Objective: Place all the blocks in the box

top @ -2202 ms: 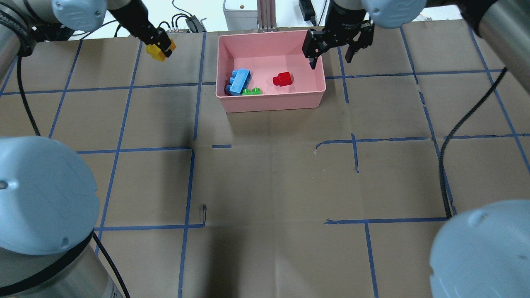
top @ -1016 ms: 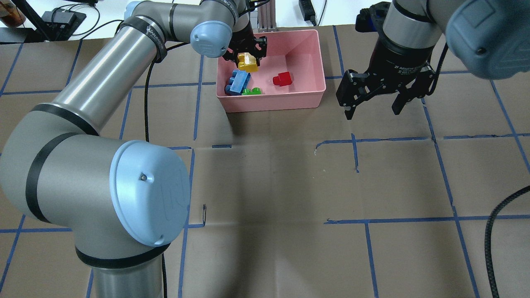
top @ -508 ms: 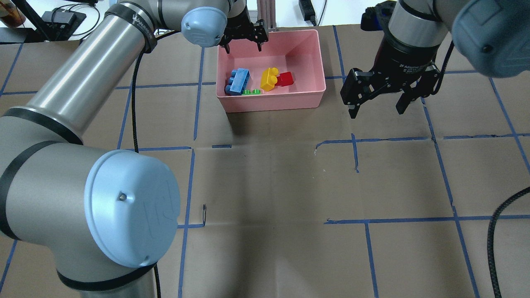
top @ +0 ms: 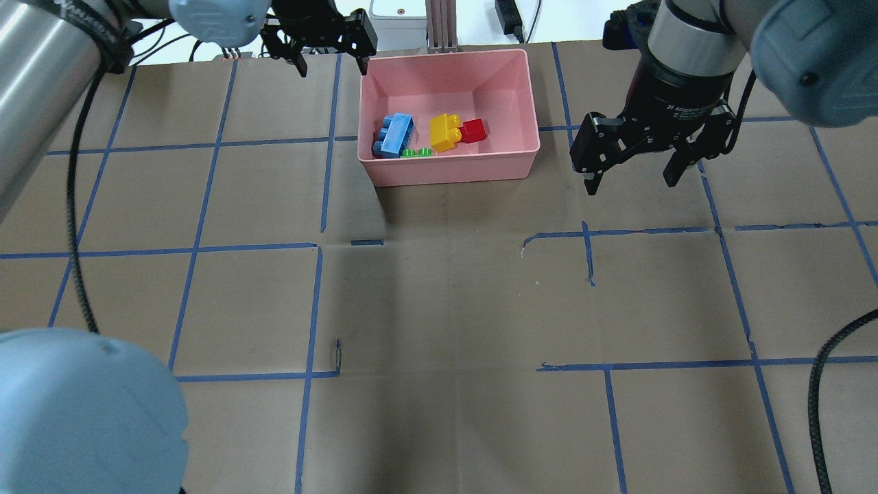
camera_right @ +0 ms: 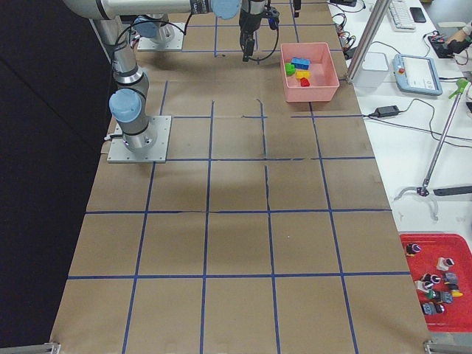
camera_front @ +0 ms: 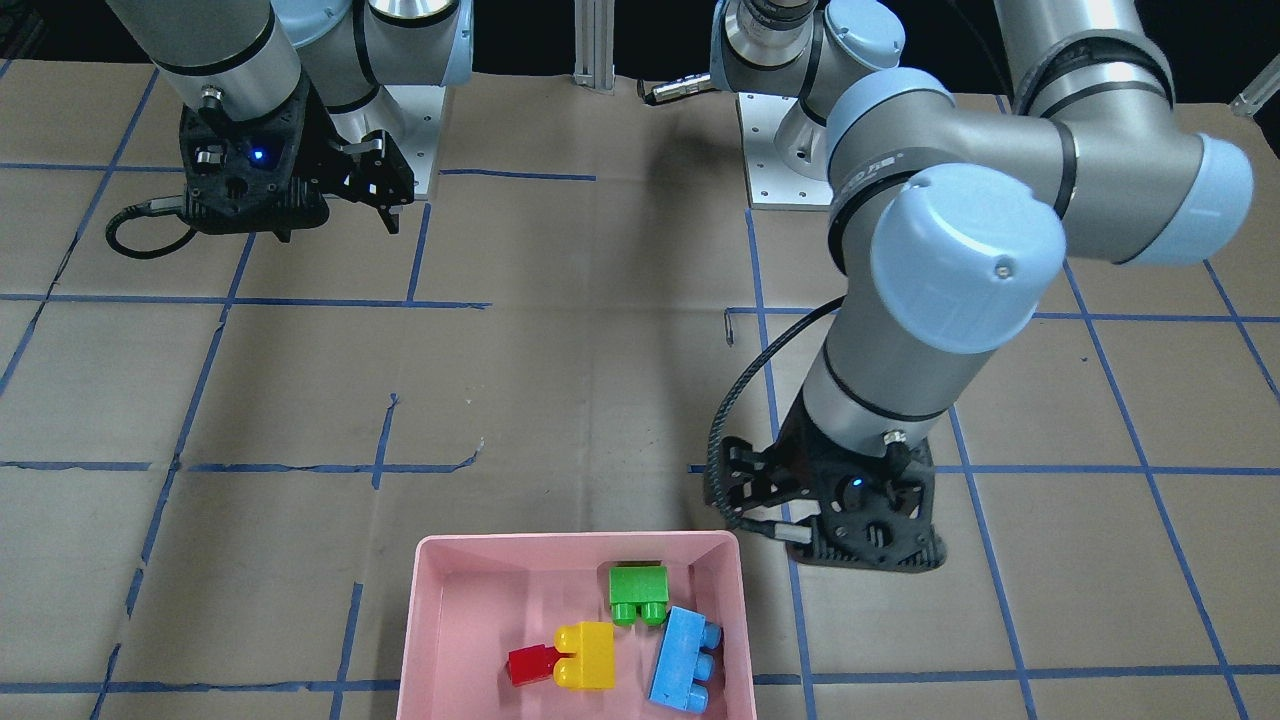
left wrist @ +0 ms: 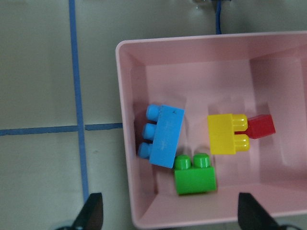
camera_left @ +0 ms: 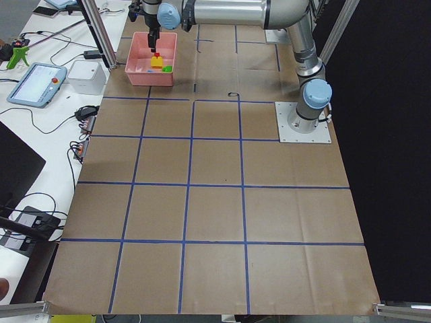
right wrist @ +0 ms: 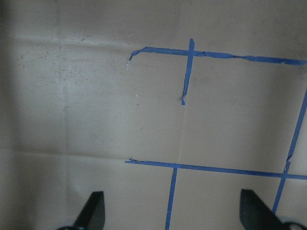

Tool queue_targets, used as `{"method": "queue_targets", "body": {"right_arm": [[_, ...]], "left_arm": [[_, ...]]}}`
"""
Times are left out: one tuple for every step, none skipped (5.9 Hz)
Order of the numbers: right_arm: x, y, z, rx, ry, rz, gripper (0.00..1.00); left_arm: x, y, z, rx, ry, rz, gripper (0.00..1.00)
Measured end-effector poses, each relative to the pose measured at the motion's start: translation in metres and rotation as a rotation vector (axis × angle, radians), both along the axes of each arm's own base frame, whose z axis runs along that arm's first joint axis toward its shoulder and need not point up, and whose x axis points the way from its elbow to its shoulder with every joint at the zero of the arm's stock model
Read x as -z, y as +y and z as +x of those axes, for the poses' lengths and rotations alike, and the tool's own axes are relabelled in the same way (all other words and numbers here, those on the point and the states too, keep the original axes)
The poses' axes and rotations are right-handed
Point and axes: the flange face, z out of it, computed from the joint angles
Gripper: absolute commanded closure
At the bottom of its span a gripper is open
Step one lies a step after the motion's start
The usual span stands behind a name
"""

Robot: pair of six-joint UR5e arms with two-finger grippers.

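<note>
The pink box (top: 453,168) stands at the table's far middle and holds all the blocks. In it lie the light-blue block (top: 396,134), the green block (top: 416,152), the yellow block (top: 444,132) and the red block (top: 473,130), yellow touching red. The left wrist view shows them from above: blue (left wrist: 163,135), green (left wrist: 194,175), yellow (left wrist: 222,134), red (left wrist: 260,126). My left gripper (top: 332,65) is open and empty, above the box's far left corner. My right gripper (top: 629,182) is open and empty, above the table to the right of the box.
Brown paper with a blue tape grid (top: 315,302) covers the table. Cables and a white device (top: 398,14) lie beyond the far edge. A red tray (camera_right: 435,280) of small parts sits on the side bench.
My left gripper carried the yellow block to the box, opened and dropped it beside the red block, then drew back left. My right gripper moved from the box's far right corner to its right.
</note>
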Motion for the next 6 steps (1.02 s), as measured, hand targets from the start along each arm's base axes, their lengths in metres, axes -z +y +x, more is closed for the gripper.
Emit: {"method": "queue_targets", "body": {"right_arm": [[0.0, 0.0, -0.001, 0.001, 0.001, -0.001, 0.0], [0.0, -0.001, -0.002, 0.003, 0.002, -0.001, 0.0], [0.0, -0.001, -0.004, 0.006, 0.002, -0.002, 0.0], [0.0, -0.003, -0.008, 0.015, 0.001, -0.002, 0.0], [0.0, -0.004, -0.013, 0.024, 0.002, -0.001, 0.0], [0.0, -0.005, -0.016, 0.029, 0.003, -0.002, 0.0]], "left_arm": [[-0.015, 0.05, 0.037, 0.001, -0.006, 0.011, 0.01], [-0.029, 0.097, 0.063, 0.001, -0.011, 0.014, 0.01], [-0.044, 0.129, 0.078, -0.004, -0.013, 0.018, 0.01], [-0.061, 0.149, 0.083, -0.014, -0.01, 0.014, 0.01], [-0.073, 0.158, 0.081, -0.033, -0.003, 0.005, 0.01], [-0.074, 0.161, 0.075, -0.045, 0.003, 0.007, 0.01]]}}
